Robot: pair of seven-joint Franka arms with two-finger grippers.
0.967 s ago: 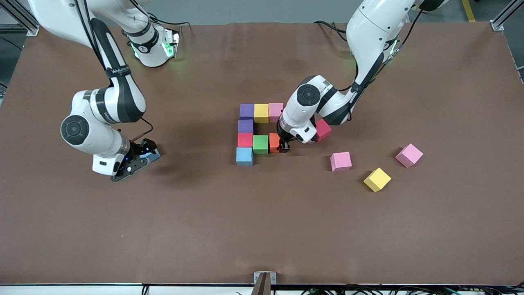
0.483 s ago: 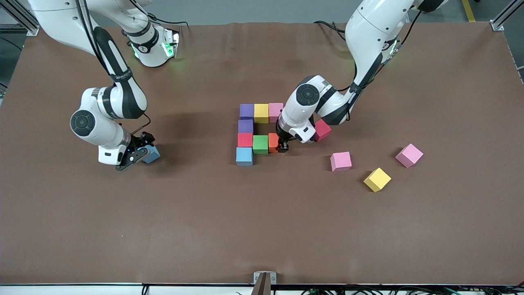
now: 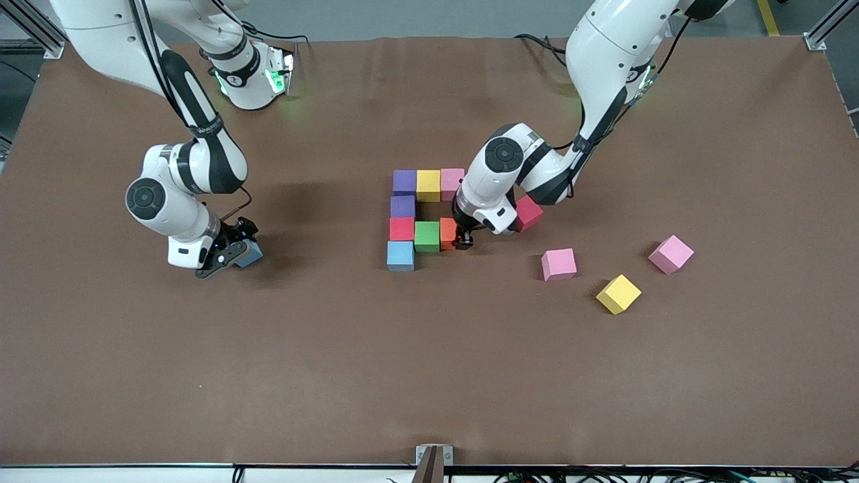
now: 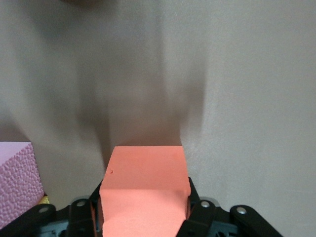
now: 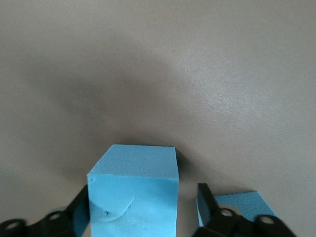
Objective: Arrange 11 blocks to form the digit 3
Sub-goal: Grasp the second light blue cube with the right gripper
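Note:
Eight blocks form a partial figure mid-table: purple [image 3: 405, 182], yellow [image 3: 428, 185] and pink [image 3: 452, 183] in the row nearest the bases. A purple one [image 3: 402, 206] links it to red [image 3: 402, 229], green [image 3: 427, 236] and orange [image 3: 448, 233], with blue [image 3: 400, 255] nearest the camera. My left gripper [image 3: 463, 240] [image 4: 145, 197] is shut on the orange block [image 4: 145, 182], down at the table. My right gripper [image 3: 225, 255] [image 5: 143, 200] is open around one of two loose blue blocks [image 3: 250, 253] [image 5: 133, 192]. One finger touches it; the other stands apart.
Loose blocks lie toward the left arm's end: red [image 3: 528, 212] beside the left wrist, pink [image 3: 558, 263], yellow [image 3: 619, 294] and pink [image 3: 670, 254]. A pink block's edge [image 4: 15, 182] shows in the left wrist view.
My right arm has shifted toward a loose blue block, bringing its fingers around it, and they have narrowed. The left arm and the orange block have not moved.

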